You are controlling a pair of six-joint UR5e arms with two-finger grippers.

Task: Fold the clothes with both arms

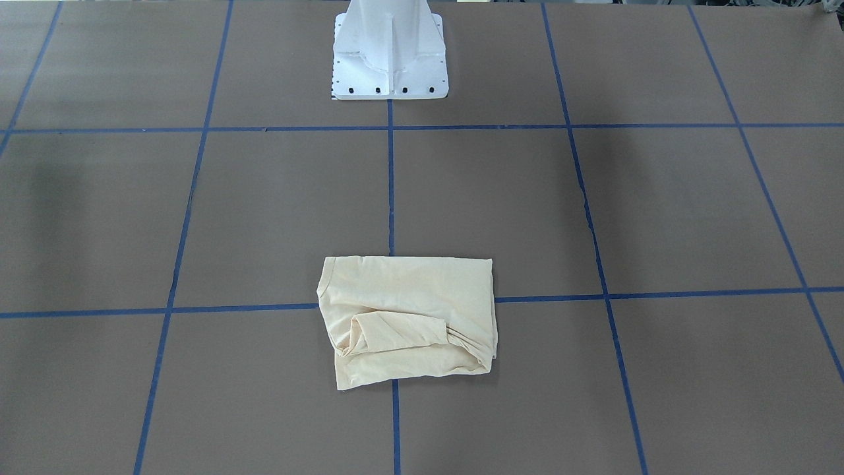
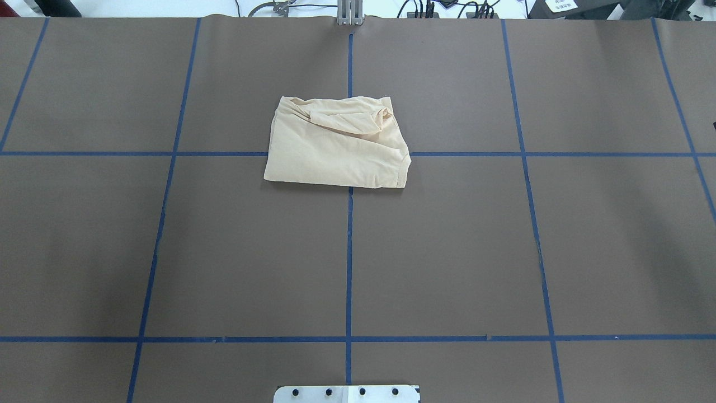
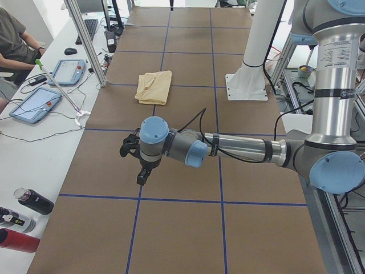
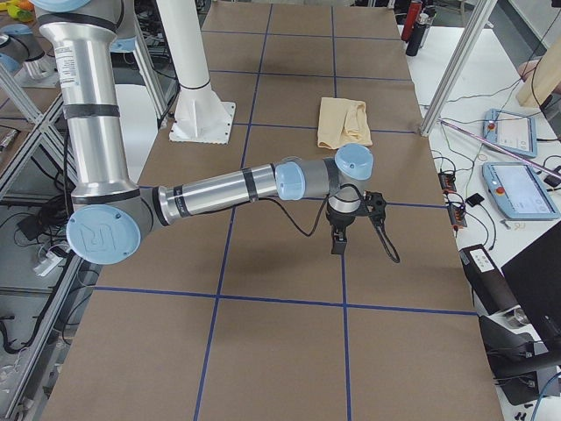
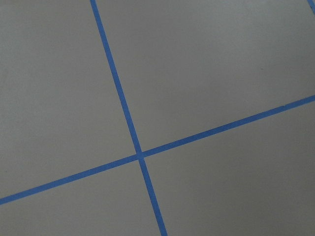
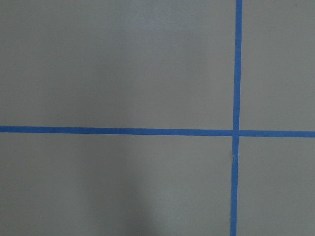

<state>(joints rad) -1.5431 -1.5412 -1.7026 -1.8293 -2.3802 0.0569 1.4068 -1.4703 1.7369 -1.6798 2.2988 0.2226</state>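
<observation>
The cream-yellow T-shirt lies folded into a rough rectangle on the brown table, one sleeve folded across its top. It also shows in the overhead view and both side views. Its print and neck label are hidden. My left gripper hangs above the table, well short of the shirt, pointing down. My right gripper hangs likewise at the other end. Each shows only in a side view, so I cannot tell whether it is open or shut. Both wrist views show only the table and tape.
Blue tape lines divide the brown table into squares. The white pedestal base stands at the robot's side. Tablets, cables and bottles lie on the white bench beyond the far edge, where an operator sits.
</observation>
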